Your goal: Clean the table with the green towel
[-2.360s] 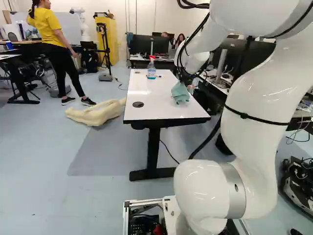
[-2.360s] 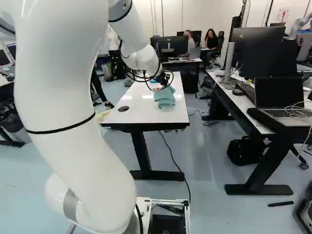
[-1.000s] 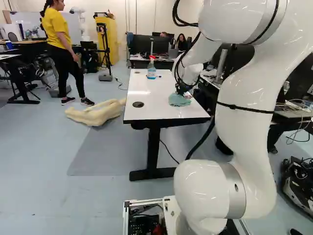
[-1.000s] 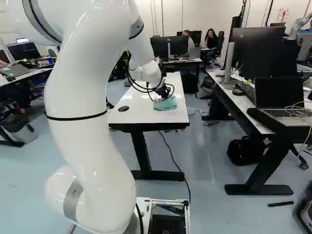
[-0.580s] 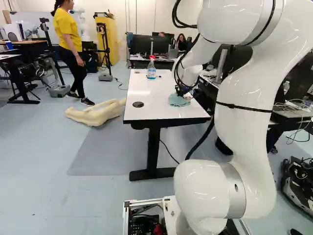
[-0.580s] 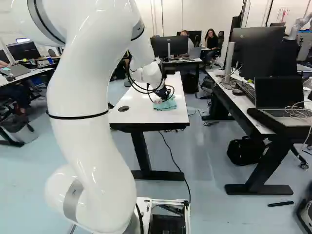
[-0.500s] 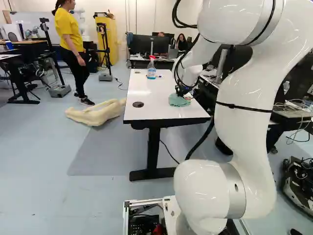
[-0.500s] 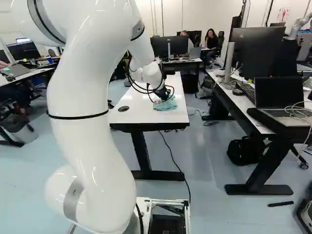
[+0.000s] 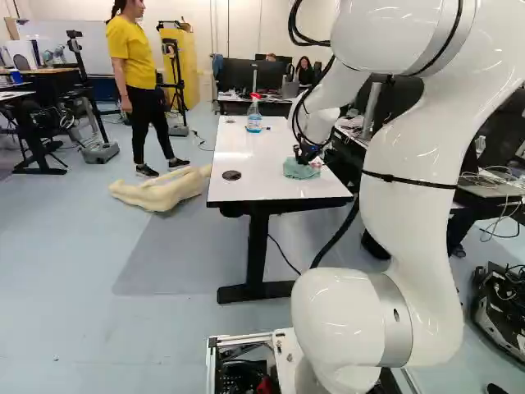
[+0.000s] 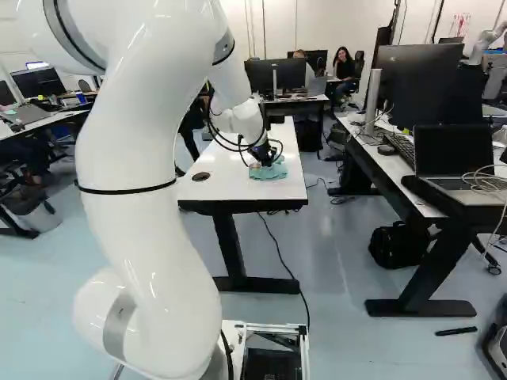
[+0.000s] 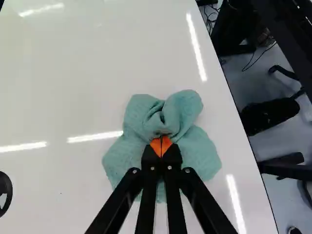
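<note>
Item 1: green cloth towel [image 11: 117, 158]. Pos.: bunched on the white-topped rectangular surface [image 9: 267, 168], near its long right-hand edge in the left base view. Most of it lies spread under and around my grip.

Item 2: black claw [image 11: 162, 145]. State: orange pads drawn together, w/ a pinched fold of towel btwn. them. Hold looks small (one tuft, centre of cloth).

Risk A, slip: I'd be dragging by that tuft alone; too much downward press or a quick stroke could pull cloth out of the pads.

Risk B, scrape: tips sit low in the folds. If the towel bunches behind them, hard parts could rub the surface.

Risk C, edge: a stroke toward the near long side could run cloth over the rim, lose contact and leave a strip unwiped.

Risk D, obstacles: clear spray bottle w/ blue liquid and red nozzle [image 9: 254, 123], toward the far end; a long forward pass might tip it. Black round grommet [image 9: 232, 175] may snag a trailing corner.

Risk E, cabling: loose black cables [image 9: 313, 41] loop by the wrist; a big turn could catch them.
</note>
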Motion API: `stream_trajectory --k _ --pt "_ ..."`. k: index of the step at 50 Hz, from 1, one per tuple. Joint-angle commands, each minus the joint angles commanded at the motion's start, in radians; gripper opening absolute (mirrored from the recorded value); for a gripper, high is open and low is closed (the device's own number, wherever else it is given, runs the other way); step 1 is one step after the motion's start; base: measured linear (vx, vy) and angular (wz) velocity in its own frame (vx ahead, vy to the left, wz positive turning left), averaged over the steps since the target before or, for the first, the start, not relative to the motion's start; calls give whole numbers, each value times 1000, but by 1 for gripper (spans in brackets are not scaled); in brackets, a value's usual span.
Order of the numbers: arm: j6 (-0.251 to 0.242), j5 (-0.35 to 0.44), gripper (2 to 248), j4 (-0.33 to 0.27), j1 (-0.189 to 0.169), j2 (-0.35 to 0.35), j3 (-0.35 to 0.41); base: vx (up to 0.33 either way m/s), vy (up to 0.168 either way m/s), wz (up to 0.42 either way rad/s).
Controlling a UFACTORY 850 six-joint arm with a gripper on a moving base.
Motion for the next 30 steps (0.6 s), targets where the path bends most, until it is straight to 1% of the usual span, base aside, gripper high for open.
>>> stream_trajectory --k 13,30 --pt "0 0 20 0 -4 -4 -5 0 0 0" --pt "0 0 20 0 -43 -48 -60 0 0 0"
